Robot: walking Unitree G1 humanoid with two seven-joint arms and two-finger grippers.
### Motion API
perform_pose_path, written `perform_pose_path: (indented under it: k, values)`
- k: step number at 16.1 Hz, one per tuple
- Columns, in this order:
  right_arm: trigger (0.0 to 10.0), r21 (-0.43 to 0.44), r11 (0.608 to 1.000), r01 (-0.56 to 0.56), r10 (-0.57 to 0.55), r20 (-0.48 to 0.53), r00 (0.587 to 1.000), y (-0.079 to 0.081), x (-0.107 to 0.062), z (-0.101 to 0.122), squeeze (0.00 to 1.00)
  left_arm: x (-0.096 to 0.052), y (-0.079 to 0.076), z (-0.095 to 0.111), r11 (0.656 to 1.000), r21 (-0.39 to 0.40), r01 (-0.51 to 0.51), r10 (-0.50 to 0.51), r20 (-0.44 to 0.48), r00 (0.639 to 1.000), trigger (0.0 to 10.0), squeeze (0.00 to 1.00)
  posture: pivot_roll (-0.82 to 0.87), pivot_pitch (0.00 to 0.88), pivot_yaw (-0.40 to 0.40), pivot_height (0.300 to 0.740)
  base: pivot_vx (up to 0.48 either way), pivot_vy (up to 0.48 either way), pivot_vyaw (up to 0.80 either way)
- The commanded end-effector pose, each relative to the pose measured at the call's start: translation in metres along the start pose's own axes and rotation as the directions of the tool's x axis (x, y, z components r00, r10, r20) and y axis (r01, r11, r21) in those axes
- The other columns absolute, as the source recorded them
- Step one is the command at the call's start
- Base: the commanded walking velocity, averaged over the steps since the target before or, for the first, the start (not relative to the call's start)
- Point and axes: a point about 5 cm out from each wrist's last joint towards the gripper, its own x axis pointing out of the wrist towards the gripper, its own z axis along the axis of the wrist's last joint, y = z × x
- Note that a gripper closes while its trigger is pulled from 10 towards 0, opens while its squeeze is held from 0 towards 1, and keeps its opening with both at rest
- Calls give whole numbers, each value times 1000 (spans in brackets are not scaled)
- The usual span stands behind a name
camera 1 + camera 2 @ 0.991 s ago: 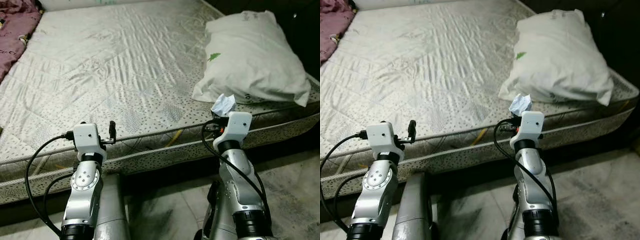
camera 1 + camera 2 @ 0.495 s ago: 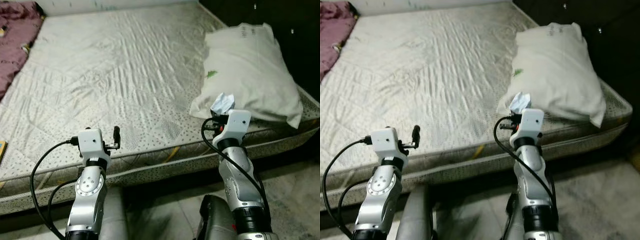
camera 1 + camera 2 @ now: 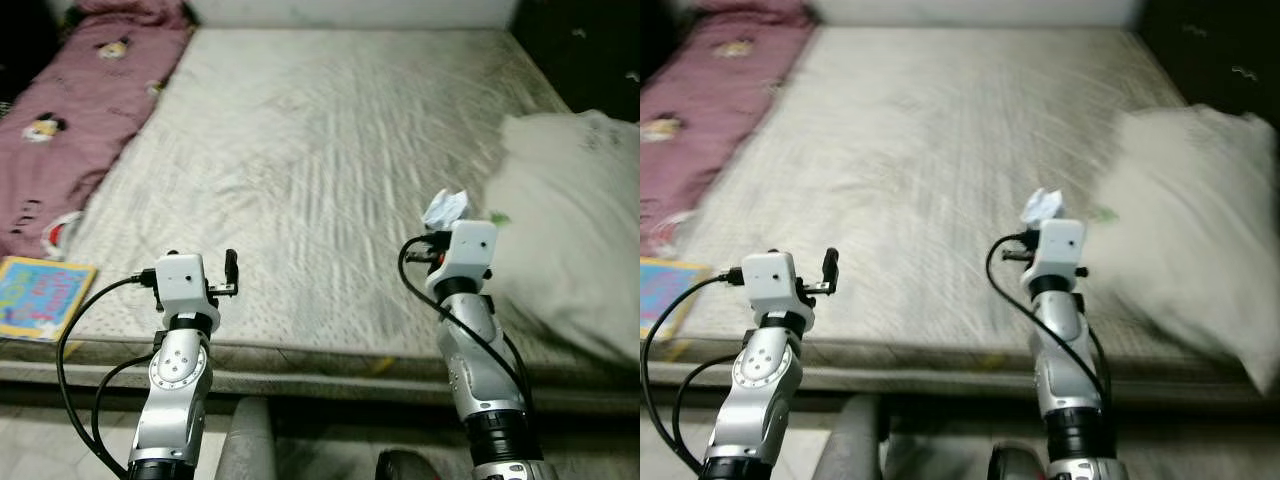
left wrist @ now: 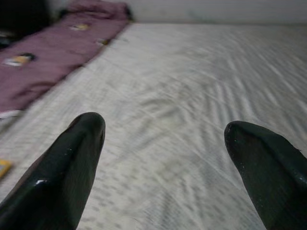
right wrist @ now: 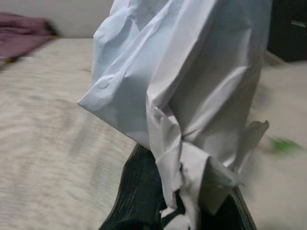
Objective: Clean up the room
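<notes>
My right gripper [image 3: 446, 222] is shut on a crumpled white paper [image 3: 447, 208], held up over the near edge of the mattress [image 3: 330, 130]. In the right wrist view the crumpled white paper [image 5: 182, 91] rises from between the black fingers [image 5: 139, 201]. My left gripper [image 4: 165, 143] is open, with nothing between its black fingers [image 4: 72, 158], and points across the mattress [image 4: 192, 86]. In the eye views the left gripper [image 3: 230, 270] hangs over the bed's near edge.
A white pillow [image 3: 575, 220] lies at the right of the bed. A purple blanket [image 3: 75, 110] with printed figures runs along the left side. A colourful book [image 3: 40, 297] rests at the near left corner. Bare floor lies below the bed's edge.
The camera has swung left and tilted up: the pillow has slid to the right edge, and the blanket and book have come into view. Both grippers have risen, their hold unchanged.
</notes>
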Motion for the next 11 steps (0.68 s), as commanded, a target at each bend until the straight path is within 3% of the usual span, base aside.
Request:
perform_pose_path:
  k: [1,6,11]
  values:
    - [10000,-14,1000,-7,7,24,1000,-1,-1,3,0,0,0,1,1000,4,3,-3,1,1000,10000,0,85,0,12,684,0,0,0]
    - [10000,-28,998,52,-52,11,999,-10,3,2,0,-1,-1,1,1000,0,9,-9,2,1000,10000,0,85,0,8,740,0,0,0]
    - [10000,-25,999,44,-44,8,999,-7,2,0,0,-1,-5,-3,999,-7,31,-31,-23,999,10000,0,84,0,9,740,0,0,0]
